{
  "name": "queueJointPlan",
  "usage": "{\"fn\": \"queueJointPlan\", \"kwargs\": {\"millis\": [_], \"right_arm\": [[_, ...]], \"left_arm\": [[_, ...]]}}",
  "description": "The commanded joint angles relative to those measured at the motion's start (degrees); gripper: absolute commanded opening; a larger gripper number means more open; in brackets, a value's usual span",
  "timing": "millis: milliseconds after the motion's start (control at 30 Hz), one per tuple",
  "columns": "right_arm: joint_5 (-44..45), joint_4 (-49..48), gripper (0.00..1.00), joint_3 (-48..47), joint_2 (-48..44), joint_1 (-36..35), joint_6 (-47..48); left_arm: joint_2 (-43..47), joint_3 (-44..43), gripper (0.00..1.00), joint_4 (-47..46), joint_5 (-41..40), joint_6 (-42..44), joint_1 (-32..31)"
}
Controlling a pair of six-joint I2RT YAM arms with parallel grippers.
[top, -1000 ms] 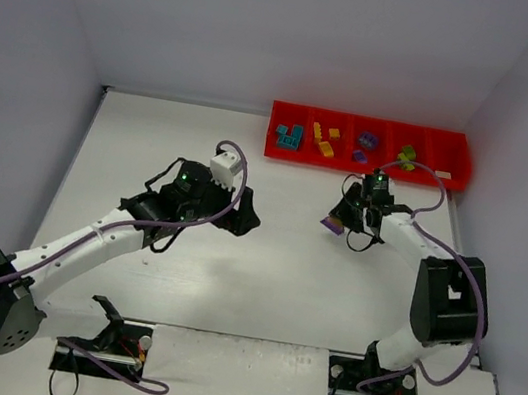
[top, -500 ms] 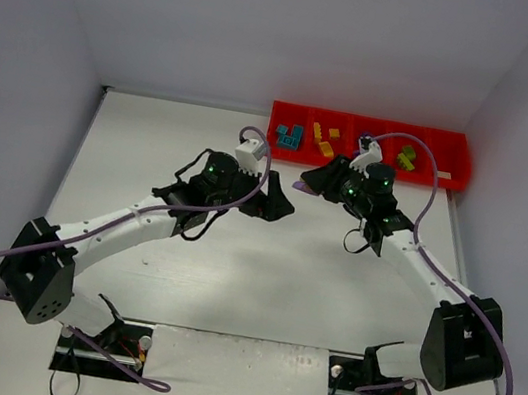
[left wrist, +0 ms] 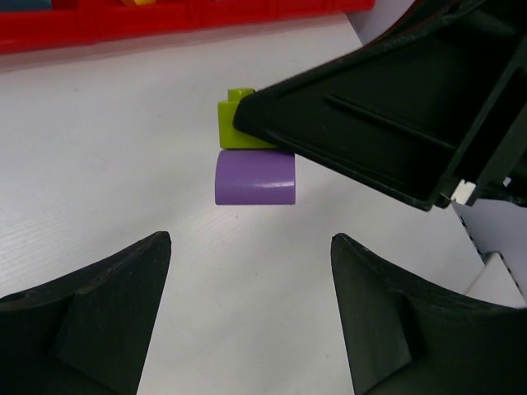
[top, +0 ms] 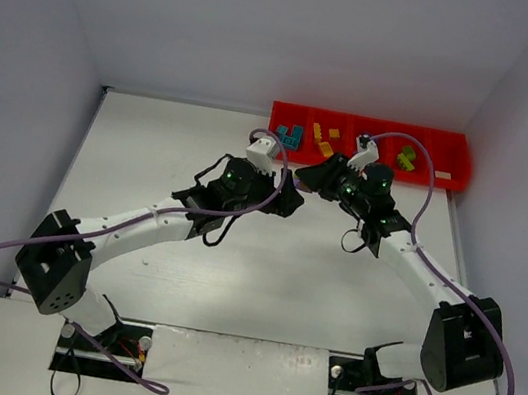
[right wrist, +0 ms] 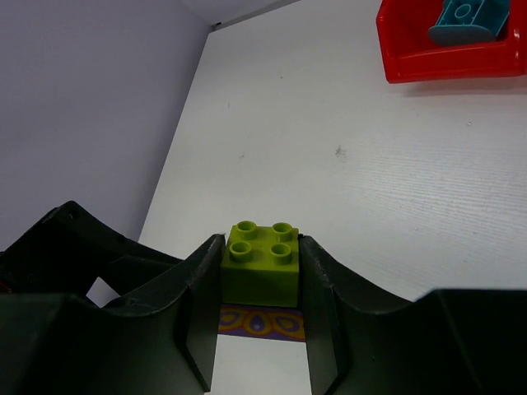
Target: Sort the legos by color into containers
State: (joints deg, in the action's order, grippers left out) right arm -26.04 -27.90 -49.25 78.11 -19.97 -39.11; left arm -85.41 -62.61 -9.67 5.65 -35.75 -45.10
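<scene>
My right gripper is shut on an olive green lego that has a purple lego stuck under it. The stack hangs above the white table, in front of the left half of the red tray of containers. In the left wrist view the same green lego and purple lego show just ahead of my left gripper, which is open with nothing between its fingers. From above, the left gripper and right gripper nearly meet tip to tip. The tray holds teal legos, yellow legos and green legos in separate compartments.
The tray's left end with a teal brick lies beyond the right gripper. The tray's front wall runs along the top of the left wrist view. Walls close in the table on three sides.
The right arm swung left and forward with the green-and-purple stack. The left arm reached right and forward until its fingers face that stack at close range.
</scene>
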Motion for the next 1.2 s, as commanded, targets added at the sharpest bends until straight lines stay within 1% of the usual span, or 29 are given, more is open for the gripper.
{"fn": "queueJointPlan", "kwargs": {"millis": [0,133,300,333,533,667,733,867,967,1000,1100,1167], "right_arm": [[-1.2,-6.2,0.0,-0.1,-1.6,-0.4,-2.7],[-0.9,-5.8,0.0,-0.2,-1.8,-0.8,-3.3],[-0.5,-6.0,0.0,0.0,-2.3,-1.3,-4.1],[-0.5,-6.3,0.0,0.2,-2.3,-1.3,-4.4],[-0.4,-7.9,0.0,0.8,-2.5,-1.7,-6.4],[-0.3,-8.4,0.0,1.4,-2.3,-2.0,-7.0],[-0.4,-8.9,0.0,1.8,-2.1,-2.3,-7.9],[-0.6,-9.9,0.0,2.1,-1.5,-2.5,-8.5],[-0.5,-9.9,0.0,2.0,-1.1,-2.5,-8.3],[-0.4,-9.9,0.0,1.8,-0.9,-2.6,-8.1],[0.3,-9.6,0.0,1.1,-0.5,-2.6,-7.0],[1.0,-9.1,0.0,0.5,-0.3,-2.4,-6.2]], "left_arm": [[0.9,-1.8,0.72,-7.9,-7.3,3.2,-1.1],[0.2,-1.2,0.71,-12.1,-9.0,5.1,-1.1],[-1.3,-1.7,0.7,-14.0,-8.9,5.6,-1.1],[-1.7,-1.7,0.67,-14.1,-9.0,5.5,-1.1],[-2.8,-0.8,0.62,-16.3,-10.5,5.6,-1.5],[-2.4,0.8,0.56,-19.9,-12.1,6.4,-1.7],[-2.4,1.5,0.55,-21.9,-12.5,7.1,-1.7],[-2.7,2.6,0.43,-25.3,-12.4,8.9,-1.7],[-2.7,3.2,0.26,-26.7,-11.8,9.9,-1.8],[-2.6,3.5,0.15,-27.0,-11.8,10.3,-2.1],[-1.8,5.4,0.01,-27.6,-11.2,10.3,-2.3],[-0.7,7.4,0.0,-27.6,-10.6,9.7,-2.3]]}}
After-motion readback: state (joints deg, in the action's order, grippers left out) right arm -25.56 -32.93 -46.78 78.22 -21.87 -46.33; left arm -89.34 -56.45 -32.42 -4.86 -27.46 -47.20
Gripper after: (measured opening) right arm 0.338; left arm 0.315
